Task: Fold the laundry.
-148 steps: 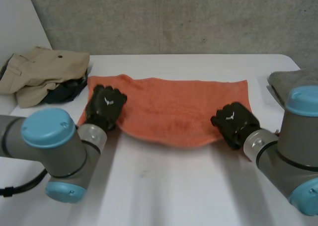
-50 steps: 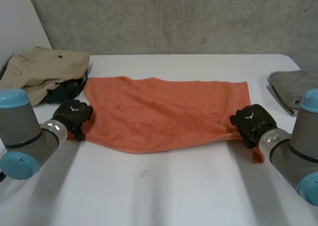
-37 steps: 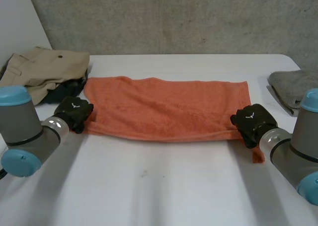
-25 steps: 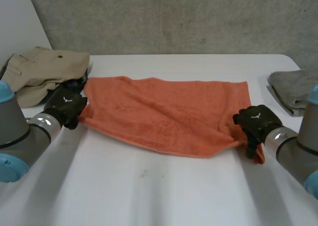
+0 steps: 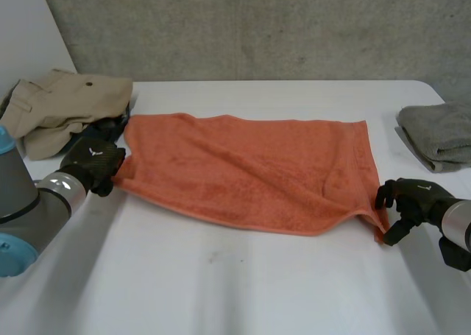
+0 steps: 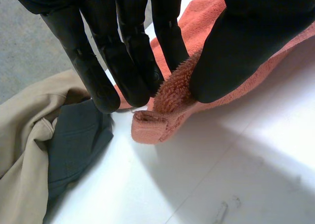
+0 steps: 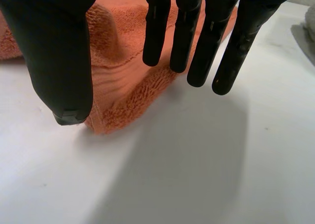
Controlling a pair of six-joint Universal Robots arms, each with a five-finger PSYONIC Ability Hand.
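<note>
Soft, light and floppy by the look of it, the orange towel [image 5: 250, 169] lies across the middle of the frame, best taken by its near corners: the left hand [image 5: 92, 166] pinches the lower-left one, while the right hand [image 5: 408, 199] hangs with fingers spread beside the lower-right.

Left of the orange towel [image 5: 250, 173], a dark garment [image 5: 110, 127] lies mostly hidden under beige clothing [image 5: 62, 107], itself cut off at the edge.

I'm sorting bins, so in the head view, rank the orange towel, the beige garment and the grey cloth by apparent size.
Largest: orange towel.
Then beige garment.
Smallest as seen: grey cloth, but the view's edge cuts it, so unsure.
</note>
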